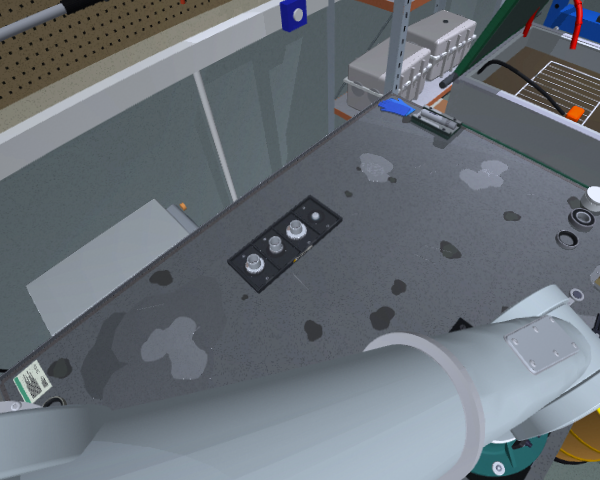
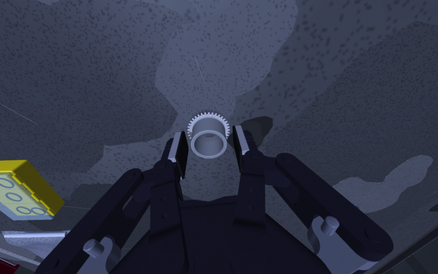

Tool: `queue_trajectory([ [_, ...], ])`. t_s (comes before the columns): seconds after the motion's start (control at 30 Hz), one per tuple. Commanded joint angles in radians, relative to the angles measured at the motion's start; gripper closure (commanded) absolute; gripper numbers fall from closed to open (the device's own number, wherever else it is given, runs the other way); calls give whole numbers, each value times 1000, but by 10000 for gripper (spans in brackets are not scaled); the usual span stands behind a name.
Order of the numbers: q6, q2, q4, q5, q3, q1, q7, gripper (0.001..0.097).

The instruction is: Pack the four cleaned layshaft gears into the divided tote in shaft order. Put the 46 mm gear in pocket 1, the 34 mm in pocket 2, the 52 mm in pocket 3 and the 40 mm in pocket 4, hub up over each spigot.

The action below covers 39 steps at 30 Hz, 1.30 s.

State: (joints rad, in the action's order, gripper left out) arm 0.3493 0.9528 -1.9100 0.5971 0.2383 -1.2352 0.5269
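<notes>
Near the bench's left edge the black divided tote (image 1: 285,243) lies in a diagonal row of pockets. Three pockets hold gears: one at the near end (image 1: 254,264), a smaller one beside it (image 1: 275,244), and a larger one after that (image 1: 295,230). The far pocket shows only its bare spigot (image 1: 316,216). Elsewhere on the bench, a fourth gear (image 2: 209,136) stands hub up on the grey top. My gripper (image 2: 209,146) is open around its hub and holds nothing. From the side camera my own arm hides the gripper and this gear.
My grey arm (image 1: 300,408) fills the near side of the bench. A yellow block (image 2: 16,189) lies left of the gripper. Bearing rings (image 1: 581,219) and a white cap (image 1: 597,196) sit at the right edge. A grey tray (image 1: 543,98) stands at the back right.
</notes>
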Motion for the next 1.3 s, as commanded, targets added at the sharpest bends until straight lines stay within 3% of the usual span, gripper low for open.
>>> queue_trajectory([
  [0.0,0,-1,0,0,0,0,0,481],
  [0.37,0,-1,0,0,0,0,0,481],
  [1.07,-1,0,0,0,0,0,0,901],
  [1.27,-1,1,0,0,0,0,0,901],
])
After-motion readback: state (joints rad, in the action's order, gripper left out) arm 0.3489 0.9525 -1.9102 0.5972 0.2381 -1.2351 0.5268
